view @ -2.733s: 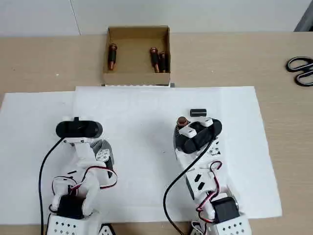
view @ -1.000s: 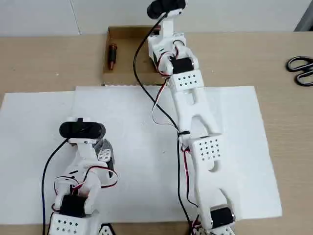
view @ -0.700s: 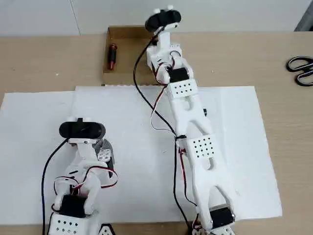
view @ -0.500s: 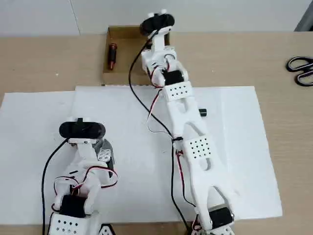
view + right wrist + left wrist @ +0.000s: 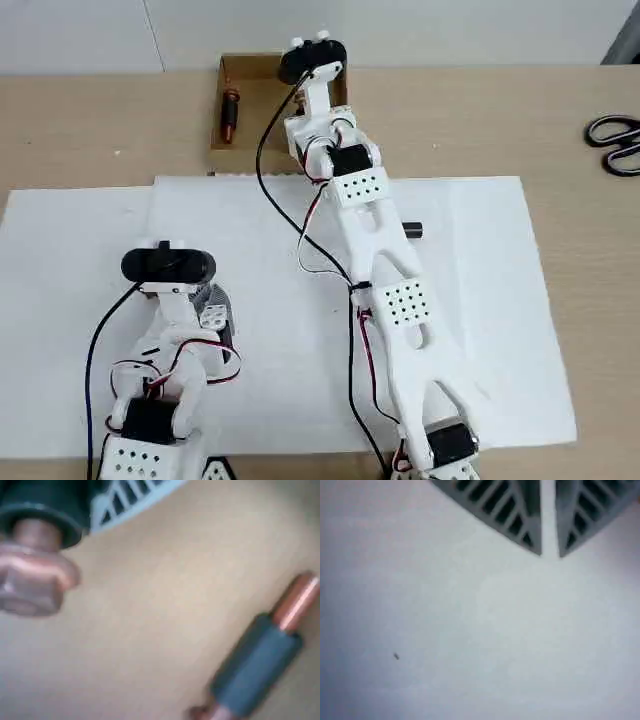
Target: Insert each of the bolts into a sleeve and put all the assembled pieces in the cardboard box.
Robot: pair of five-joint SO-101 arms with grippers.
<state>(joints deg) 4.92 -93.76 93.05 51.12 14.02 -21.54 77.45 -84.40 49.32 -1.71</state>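
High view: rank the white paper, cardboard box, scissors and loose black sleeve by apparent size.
1. white paper
2. cardboard box
3. scissors, cut off at the picture's edge
4. black sleeve, partly hidden by the right arm

Wooden table [image 5: 480, 120]: paper [image 5: 80, 260], cardboard box [image 5: 240, 160], scissors [image 5: 615, 143]

The bolt [image 5: 30, 575] looked like glossy coppery metal, its sleeve [image 5: 39, 516] matt black, the cardboard box [image 5: 240, 160] dull brown, the paper sheet [image 5: 80, 260] smooth white, the table [image 5: 100, 120] pale wood-grained.
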